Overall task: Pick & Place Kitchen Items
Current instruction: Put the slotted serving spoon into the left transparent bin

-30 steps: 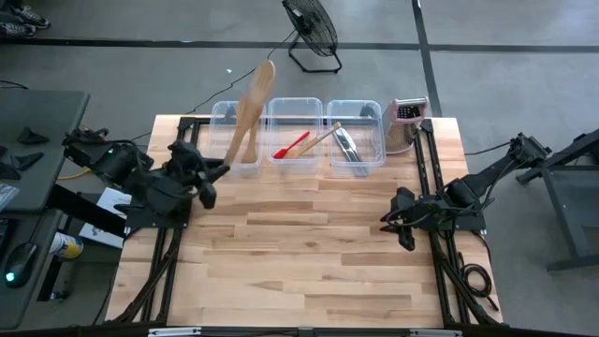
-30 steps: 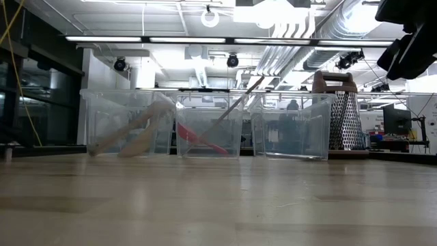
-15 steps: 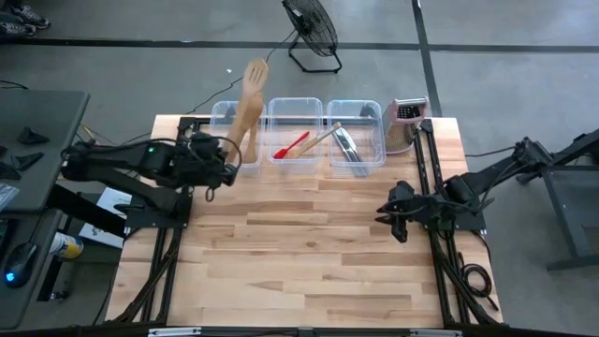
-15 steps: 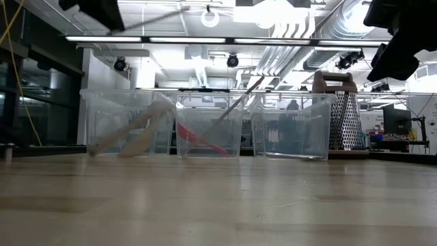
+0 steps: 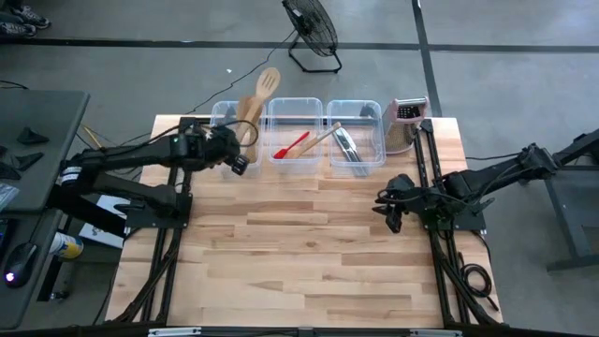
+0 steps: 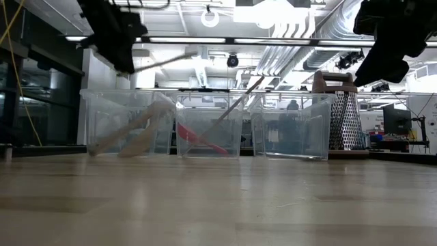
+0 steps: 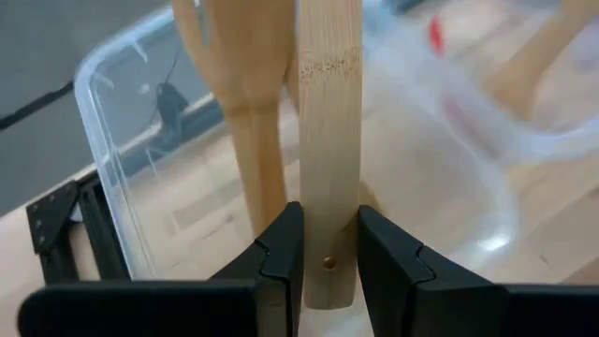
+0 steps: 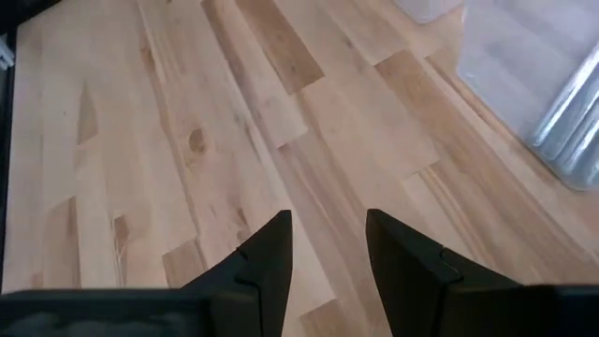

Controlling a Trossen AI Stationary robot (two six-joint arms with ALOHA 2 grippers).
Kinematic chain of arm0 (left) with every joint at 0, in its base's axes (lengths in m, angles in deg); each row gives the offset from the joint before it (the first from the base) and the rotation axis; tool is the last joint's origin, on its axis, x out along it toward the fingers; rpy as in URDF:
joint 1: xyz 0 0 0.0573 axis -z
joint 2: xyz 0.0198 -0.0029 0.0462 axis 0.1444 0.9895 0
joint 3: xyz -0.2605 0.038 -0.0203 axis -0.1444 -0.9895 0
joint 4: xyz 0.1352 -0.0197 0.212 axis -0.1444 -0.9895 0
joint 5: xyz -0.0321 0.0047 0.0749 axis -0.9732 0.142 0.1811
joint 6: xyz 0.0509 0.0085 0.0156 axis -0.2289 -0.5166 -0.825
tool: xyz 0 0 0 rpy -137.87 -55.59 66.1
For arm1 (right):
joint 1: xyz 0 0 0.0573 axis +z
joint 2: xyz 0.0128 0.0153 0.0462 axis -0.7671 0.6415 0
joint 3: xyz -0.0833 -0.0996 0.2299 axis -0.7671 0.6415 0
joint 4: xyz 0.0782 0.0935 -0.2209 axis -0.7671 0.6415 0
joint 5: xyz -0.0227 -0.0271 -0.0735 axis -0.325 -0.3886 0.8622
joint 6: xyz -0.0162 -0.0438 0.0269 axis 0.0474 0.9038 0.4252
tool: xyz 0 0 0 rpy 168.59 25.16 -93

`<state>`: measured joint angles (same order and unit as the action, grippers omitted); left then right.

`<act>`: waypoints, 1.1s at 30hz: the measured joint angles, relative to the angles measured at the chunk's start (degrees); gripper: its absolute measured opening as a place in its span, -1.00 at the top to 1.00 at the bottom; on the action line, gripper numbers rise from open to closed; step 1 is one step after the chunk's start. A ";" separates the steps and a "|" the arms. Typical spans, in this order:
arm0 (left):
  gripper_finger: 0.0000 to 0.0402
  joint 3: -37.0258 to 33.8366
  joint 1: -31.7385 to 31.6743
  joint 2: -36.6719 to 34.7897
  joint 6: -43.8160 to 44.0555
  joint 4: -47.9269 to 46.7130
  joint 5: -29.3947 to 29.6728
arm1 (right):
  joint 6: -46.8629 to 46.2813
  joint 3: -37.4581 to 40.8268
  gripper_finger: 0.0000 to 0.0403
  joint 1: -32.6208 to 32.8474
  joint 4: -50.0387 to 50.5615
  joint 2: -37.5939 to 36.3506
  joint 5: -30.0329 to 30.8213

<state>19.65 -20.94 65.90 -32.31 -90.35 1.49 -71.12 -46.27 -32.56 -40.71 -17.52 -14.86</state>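
Observation:
My left gripper (image 5: pixel 240 150) is shut on a pale wooden slotted spatula (image 5: pixel 262 94), held in the air over the left clear tub (image 5: pixel 221 114). It also shows in the low view (image 6: pixel 124 63). A second wooden utensil (image 5: pixel 246 114) leans in that tub. The middle tub holds a red spatula (image 5: pixel 292 145) and a wooden spoon (image 5: pixel 323 138). The right tub holds metal utensils (image 5: pixel 348 148). My right gripper (image 5: pixel 391 212) is open and empty above the table's right side. My left gripper pinches the spatula's handle near its free end (image 7: pixel 328 225), just ahead of the small hole, between its two fingers (image 7: pixel 281 257). The fingers come from the table's left, slanting down. The spatula sticks out ahead of them, lifted clear, its slotted head (image 5: pixel 269 80) past the tub's far wall.
A metal box grater (image 5: pixel 404 122) stands at the far right beside the tubs. Black rails (image 5: pixel 426 178) run along both table sides. Bare wood (image 5: pixel 299 243) fills the middle and near part of the table. A floor fan (image 5: pixel 314 33) stands beyond the far edge.
My left gripper has gone toward the far edge and the left tub and come down, still shut on the spatula, which has swung and sunk with it over the tub. My right gripper has drifted a little toward the far edge.

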 joint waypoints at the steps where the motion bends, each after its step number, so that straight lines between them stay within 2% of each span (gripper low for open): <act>1: 0.65 -0.45 -1.69 0.35 -1.47 0.41 -1.41 | 0.01 0.00 0.35 -0.36 0.02 -0.02 -0.01; 7: 0.65 -2.23 -9.68 3.55 -9.15 6.41 -9.11 | 0.20 0.00 0.35 -2.21 0.02 0.00 -0.02; 16: 0.65 -2.21 -18.29 10.29 -14.83 10.14 -12.87 | 0.20 0.00 0.35 -4.23 0.02 0.00 -0.17; 24: 0.65 -2.19 -20.79 15.46 -17.62 11.16 -14.80 | 0.22 0.00 0.35 -5.29 0.07 0.00 -0.15; 33: 0.65 -2.12 -20.77 20.95 -18.48 10.91 -15.71 | 0.22 0.00 0.35 -6.96 0.09 0.00 -0.14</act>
<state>17.53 -41.71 86.85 -50.79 -79.44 -14.22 -70.90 -46.27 -39.53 -40.63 -17.52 -15.00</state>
